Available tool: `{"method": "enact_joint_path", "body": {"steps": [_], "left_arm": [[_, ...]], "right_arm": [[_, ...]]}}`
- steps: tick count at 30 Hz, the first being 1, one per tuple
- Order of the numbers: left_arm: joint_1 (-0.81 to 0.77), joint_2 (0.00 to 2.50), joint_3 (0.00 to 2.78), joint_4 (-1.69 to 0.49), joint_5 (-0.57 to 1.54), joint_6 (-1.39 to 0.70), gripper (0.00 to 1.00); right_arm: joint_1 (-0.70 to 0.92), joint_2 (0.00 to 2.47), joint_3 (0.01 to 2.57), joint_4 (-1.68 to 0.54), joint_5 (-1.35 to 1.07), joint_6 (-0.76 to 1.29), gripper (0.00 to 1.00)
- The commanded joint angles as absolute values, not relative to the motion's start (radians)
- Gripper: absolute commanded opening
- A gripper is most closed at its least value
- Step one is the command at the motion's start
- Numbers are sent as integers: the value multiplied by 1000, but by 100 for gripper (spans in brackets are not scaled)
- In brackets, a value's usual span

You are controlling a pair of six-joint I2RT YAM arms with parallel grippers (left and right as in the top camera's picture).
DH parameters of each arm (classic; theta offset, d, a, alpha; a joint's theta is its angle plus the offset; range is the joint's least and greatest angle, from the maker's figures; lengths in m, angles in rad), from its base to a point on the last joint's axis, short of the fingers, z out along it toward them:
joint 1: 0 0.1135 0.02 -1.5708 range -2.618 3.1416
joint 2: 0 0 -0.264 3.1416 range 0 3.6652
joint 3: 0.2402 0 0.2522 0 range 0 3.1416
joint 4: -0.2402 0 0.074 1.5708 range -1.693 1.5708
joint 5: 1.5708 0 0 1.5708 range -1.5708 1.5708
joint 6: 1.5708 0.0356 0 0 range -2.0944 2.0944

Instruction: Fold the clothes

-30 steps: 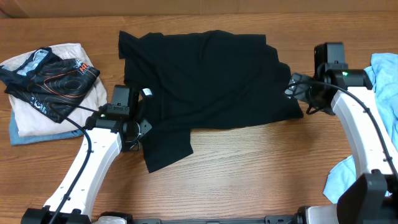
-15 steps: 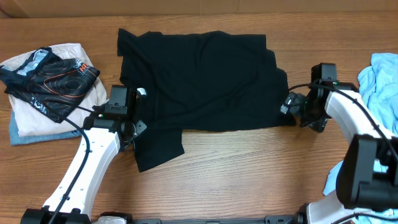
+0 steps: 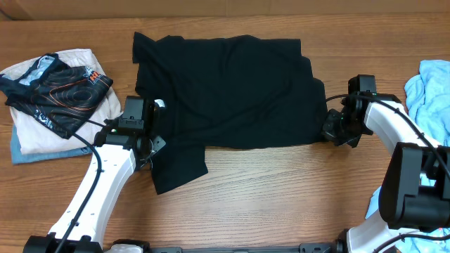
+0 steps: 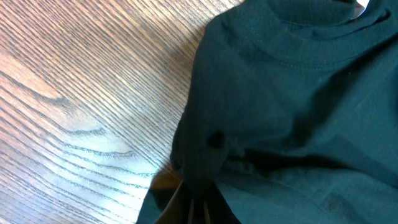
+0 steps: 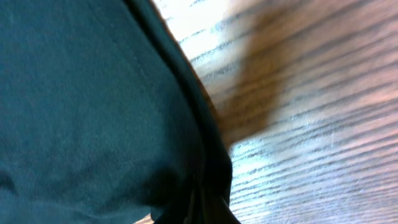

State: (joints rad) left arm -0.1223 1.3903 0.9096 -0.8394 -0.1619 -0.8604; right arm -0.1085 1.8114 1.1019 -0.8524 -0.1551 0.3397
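Observation:
A black T-shirt (image 3: 232,91) lies spread across the middle of the wooden table (image 3: 281,190); a flap of it hangs toward the front left. My left gripper (image 3: 156,145) is shut on the shirt's left edge. In the left wrist view the dark cloth (image 4: 292,112) bunches into the shut left gripper (image 4: 200,210) at the bottom of the frame. My right gripper (image 3: 328,130) is shut on the shirt's right edge. The right wrist view shows the hem (image 5: 81,106) pinched in the shut right gripper (image 5: 200,208), just over the wood.
A stack of folded clothes (image 3: 53,98) with a dark patterned piece on top sits at the far left. Light blue garments lie at the right edge (image 3: 432,91) and at the front right (image 3: 383,204).
My right gripper has come down to the shirt's right edge and shut on it. My left gripper has drawn the front left flap a little to the left and then held still.

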Motion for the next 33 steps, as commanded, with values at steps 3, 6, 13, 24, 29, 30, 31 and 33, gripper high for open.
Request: {"method": "enact_joint_path", "body": {"steps": [3,6,13,24,29,30,31,33], "left_arm": [[-116,1385,907,-838,-191,-849,5],[-116,1385,907,-835,-191,-849,5],[-116,1385,907,-834,-191,-849,5],[-116,1385,907,-841,-191,-849,5],[-117,1385,907,-841,-190,-849,5],[-117,1385,907,-841,-190,-849,5],[-117,1385,907,-841,-190,-849,5],[-117,1385,907,-841,-190,-849,5]], "right_arm": [[-107,1805,1163,-977,-179,332,4],[-107,1801,1328,-1201,-176,298,4],[-107,1801,1525,-1266,-46,273,60],[-107,1808,1385,-1273,-46,272,70],[-107,1808,1267,-1207,-46,272,70],[-107,1808,1249,-1194,-46,272,70],[-107,1808,1232,-1177,-46,272,70],[-107,1808,1201,-1134,-46,273,70]]}}
